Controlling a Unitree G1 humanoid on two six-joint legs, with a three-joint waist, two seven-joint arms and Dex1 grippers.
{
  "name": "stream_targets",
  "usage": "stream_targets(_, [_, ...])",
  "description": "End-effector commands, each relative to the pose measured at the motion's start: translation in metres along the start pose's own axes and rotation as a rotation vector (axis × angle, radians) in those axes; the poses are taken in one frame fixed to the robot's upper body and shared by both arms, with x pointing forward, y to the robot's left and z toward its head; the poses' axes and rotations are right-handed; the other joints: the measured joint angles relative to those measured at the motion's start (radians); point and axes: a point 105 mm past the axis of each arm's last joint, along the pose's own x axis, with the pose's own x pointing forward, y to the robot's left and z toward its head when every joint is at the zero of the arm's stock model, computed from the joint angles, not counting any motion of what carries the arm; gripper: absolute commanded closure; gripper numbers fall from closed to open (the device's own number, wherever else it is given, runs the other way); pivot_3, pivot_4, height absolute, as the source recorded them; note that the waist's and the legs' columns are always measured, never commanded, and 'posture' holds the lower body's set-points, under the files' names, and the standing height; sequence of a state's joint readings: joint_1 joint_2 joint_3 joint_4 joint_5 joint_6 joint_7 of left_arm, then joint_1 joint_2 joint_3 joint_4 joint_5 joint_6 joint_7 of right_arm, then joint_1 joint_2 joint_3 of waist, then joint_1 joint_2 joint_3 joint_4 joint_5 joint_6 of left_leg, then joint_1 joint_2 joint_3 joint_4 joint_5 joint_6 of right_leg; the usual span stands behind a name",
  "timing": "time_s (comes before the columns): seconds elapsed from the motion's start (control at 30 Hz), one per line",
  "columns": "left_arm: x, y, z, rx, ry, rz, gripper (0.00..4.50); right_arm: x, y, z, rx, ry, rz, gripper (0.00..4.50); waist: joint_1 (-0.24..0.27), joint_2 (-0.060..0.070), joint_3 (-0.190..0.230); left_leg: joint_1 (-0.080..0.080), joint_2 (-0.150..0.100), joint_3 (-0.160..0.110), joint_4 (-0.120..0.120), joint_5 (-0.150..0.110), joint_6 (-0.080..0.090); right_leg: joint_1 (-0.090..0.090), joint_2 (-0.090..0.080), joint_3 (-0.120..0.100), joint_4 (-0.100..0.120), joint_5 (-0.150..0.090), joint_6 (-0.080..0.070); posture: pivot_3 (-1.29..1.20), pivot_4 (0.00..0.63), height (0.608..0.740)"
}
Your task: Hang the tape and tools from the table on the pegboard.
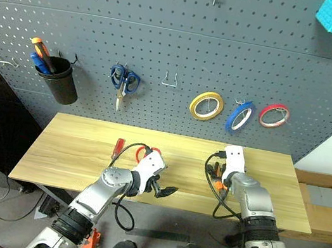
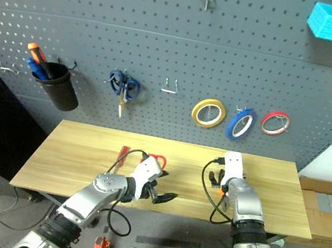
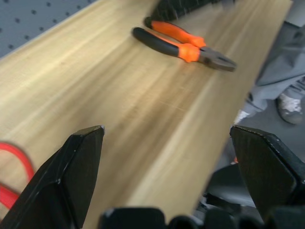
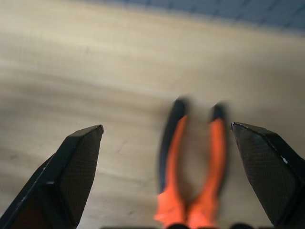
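Flat on the table (image 3: 95, 95) lie orange-and-black-handled pliers (image 3: 183, 45), jaws shut.

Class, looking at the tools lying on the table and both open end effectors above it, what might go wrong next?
1. The right end effector straddles the orange-and-black-handled pliers; closing on one handle could twist them away.
2. The left end effector hangs by the red-handled scissors and could nudge them.
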State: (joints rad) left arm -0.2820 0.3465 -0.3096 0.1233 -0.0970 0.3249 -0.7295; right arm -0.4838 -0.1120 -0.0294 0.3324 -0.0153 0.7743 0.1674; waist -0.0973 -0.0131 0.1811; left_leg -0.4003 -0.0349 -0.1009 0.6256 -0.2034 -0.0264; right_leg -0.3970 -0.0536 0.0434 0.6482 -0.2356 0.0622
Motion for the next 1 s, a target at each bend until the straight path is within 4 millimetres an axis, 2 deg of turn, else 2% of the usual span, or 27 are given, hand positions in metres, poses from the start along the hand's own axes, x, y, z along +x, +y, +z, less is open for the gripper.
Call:
stream_targets(0.03, [-0.004,0.003,0.013,0.028,-0.049,0.022,0.0,-0.001,-0.005,0.006,0.03,0.009,-0.027,0.02,0.005,0.001,0.003,-0.001,0.0,0.0,-0.001,-0.001,0.001,-0.002,0.0,0.001,0.0,0.0,0.0,-0.09,0.214,0.74])
stream_targets(0.17, [-0.012,0.0,0.009,0.01,-0.05,0.044,0.0,0.006,-0.008,0.009,-0.07,-0.001,-0.058,0.02,0.006,0.001,0.012,-0.003,0.0,0.003,-0.003,-0.003,0.003,-0.007,-0.001,0.004,0.0,0.0,0.0,-0.06,0.221,0.74])
stream_targets(0.33, [-0.016,-0.005,0.008,-0.009,-0.053,0.061,0.0,0.011,-0.011,0.011,-0.095,-0.008,-0.063,0.02,0.013,0.0,0.025,-0.003,0.0,0.005,-0.004,-0.002,0.003,-0.007,0.0,0.002,0.0,-0.002,0.002,-0.03,0.227,0.74])
stream_targets(0.6, [-0.02,-0.002,0.009,-0.036,-0.059,0.1,0.0,0.018,-0.012,-0.002,0.064,0.092,-0.07,0.02,0.014,-0.002,0.032,-0.002,0.004,0.006,-0.001,-0.002,0.003,-0.007,0.002,0.002,0.001,-0.002,0.003,-0.01,0.228,0.74])
stream_targets(0.8, [-0.02,-0.003,0.01,-0.044,-0.061,0.1,0.0,0.021,-0.007,0.0,0.079,0.099,-0.046,0.02,0.014,-0.001,0.034,-0.002,0.006,0.008,-0.003,-0.002,0.003,-0.007,0.002,0.002,0.0,-0.002,0.002,-0.02,0.228,0.74])
stream_targets(0.9, [-0.019,-0.003,0.012,-0.041,-0.062,0.093,0.0,0.021,-0.008,0.001,0.078,0.093,-0.049,0.62,0.015,-0.001,0.035,-0.002,0.006,0.008,-0.003,-0.002,0.003,-0.007,0.002,0.002,0.0,-0.002,0.002,-0.02,0.226,0.74])
stream_targets(1.0, [-0.018,-0.001,0.014,-0.038,-0.066,0.093,0.0,0.022,-0.01,0.003,0.057,0.082,-0.053,1.58,0.015,-0.001,0.035,-0.002,0.006,0.008,-0.003,-0.002,0.003,-0.007,0.002,0.002,0.0,-0.002,0.002,-0.03,0.22,0.74])
